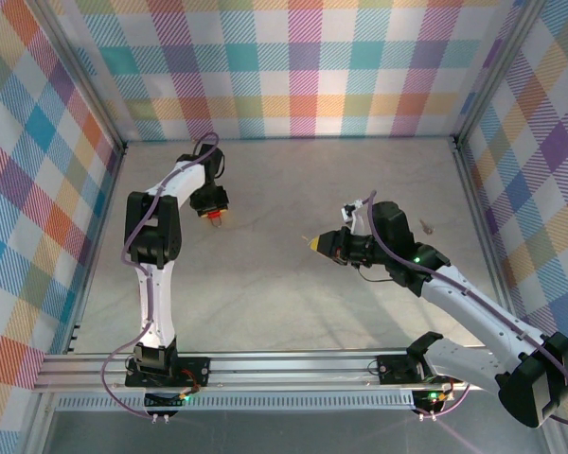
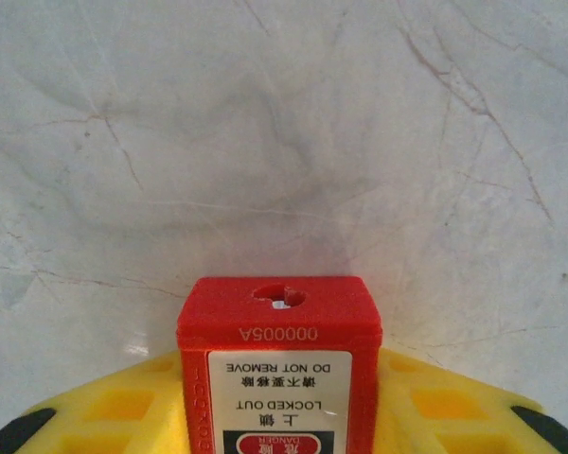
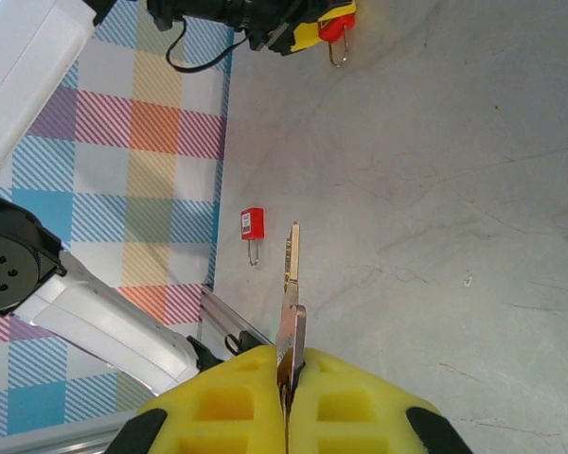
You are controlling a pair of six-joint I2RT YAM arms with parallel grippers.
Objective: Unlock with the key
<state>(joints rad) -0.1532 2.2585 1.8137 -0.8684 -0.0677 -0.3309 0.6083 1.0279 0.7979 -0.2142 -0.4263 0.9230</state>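
Yellow left fingers (image 2: 95, 416) clamp red padlock (image 2: 279, 359) over tabletop (image 2: 265, 142), keyhole (image 2: 278, 297) facing out. Right fingers (image 3: 218, 407) pinch key (image 3: 291, 274), well apart from lock. Step, I judge: grasping the padlock. Next: align key tip w/ keyhole, insert, turn.

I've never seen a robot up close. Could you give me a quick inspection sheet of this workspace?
Surface: pale, marbled table.
Job's things: red padlock, keyhole end pointing away from the fingers; key, blade sticking out ahead.
Clutter: a second red padlock on the table; one small object near the right wall, too small to identify.
Grippers: left fingers closed on the padlock; right fingers closed on the key.
Cables: purple cables run along both arms.
Surroundings: colourful plaid walls on three sides.
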